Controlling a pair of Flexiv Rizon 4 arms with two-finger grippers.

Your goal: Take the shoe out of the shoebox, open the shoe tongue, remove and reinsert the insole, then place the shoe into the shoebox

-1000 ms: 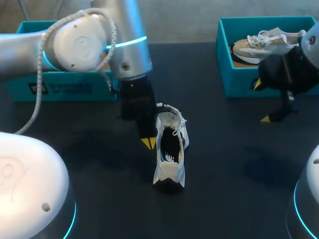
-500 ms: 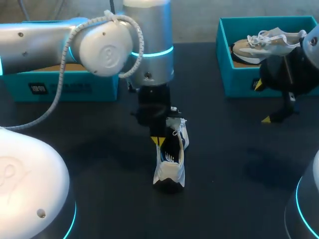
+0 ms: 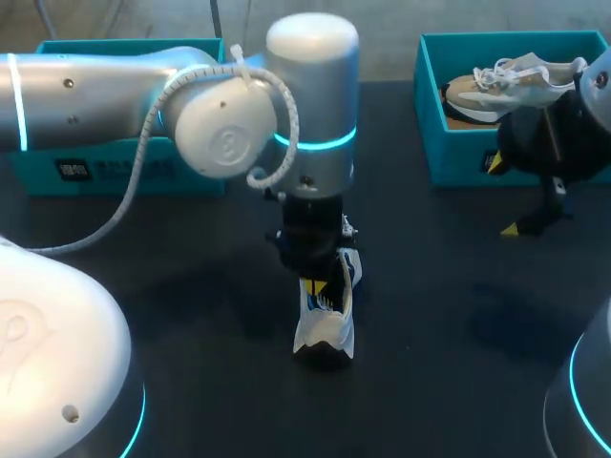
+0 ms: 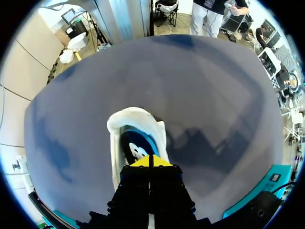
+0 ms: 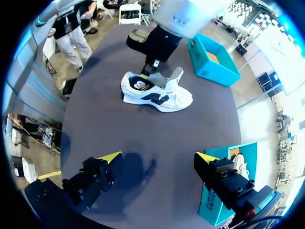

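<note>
This is a robotics lab bench. A silver jointed left arm (image 3: 95, 86) and right arm (image 3: 600, 343), both with glowing cyan rings, flank a dark matte table (image 3: 458, 315). The table carries a teal cardboard shoebox (image 3: 124, 170) and a second teal shoebox (image 3: 458, 157).

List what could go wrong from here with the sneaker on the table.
1. The left gripper hangs shut over the opening of the white sneaker. Pushed in like that, it may crumple the insole rather than grip it.
2. Nothing braces the sneaker: the right gripper is open and off near the right-hand teal shoebox, so the shoe could slide or tip.
</note>
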